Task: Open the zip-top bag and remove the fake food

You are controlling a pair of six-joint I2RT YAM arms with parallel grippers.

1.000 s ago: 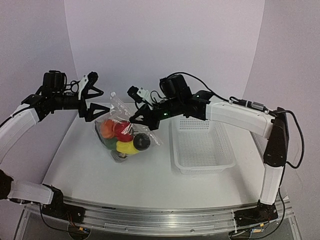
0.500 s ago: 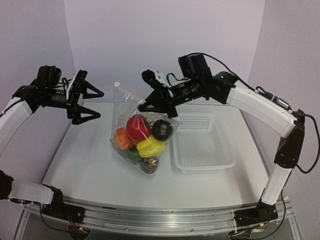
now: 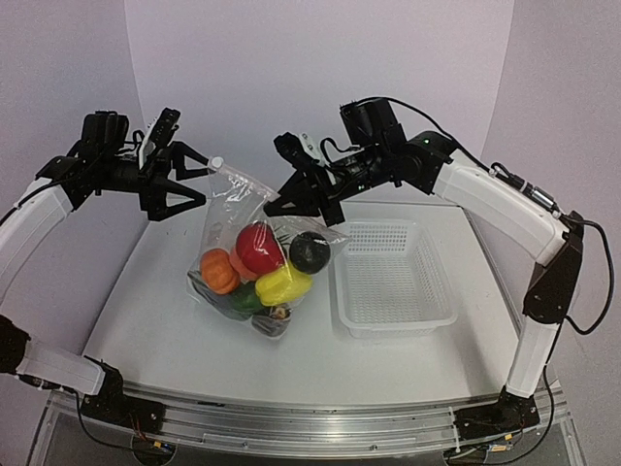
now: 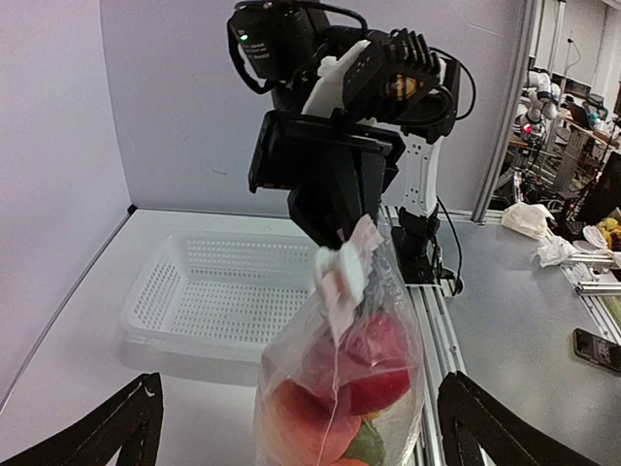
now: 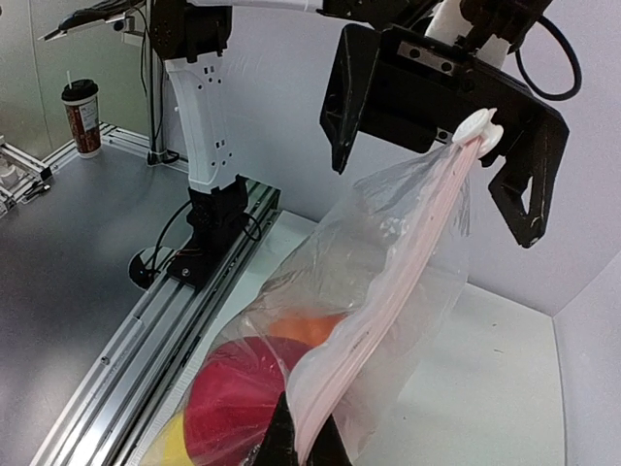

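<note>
Seen from above, the left gripper is at the left, its two fingers spread wide and holding nothing. Just past its fingertips is the white slider tab at the top corner of the zip-top bag, in line with the gap between the fingers. From that tab the zip strip runs down and to the right as a taut line to the right gripper, which is closed and pinching the strip partway along, so the bag hangs between the arms. The fake food is bunched in the sagging bottom of the bag, low over the table. The left arm is nearer the tab and would need to reach forward slightly. The white mesh basket sits to the right
</note>
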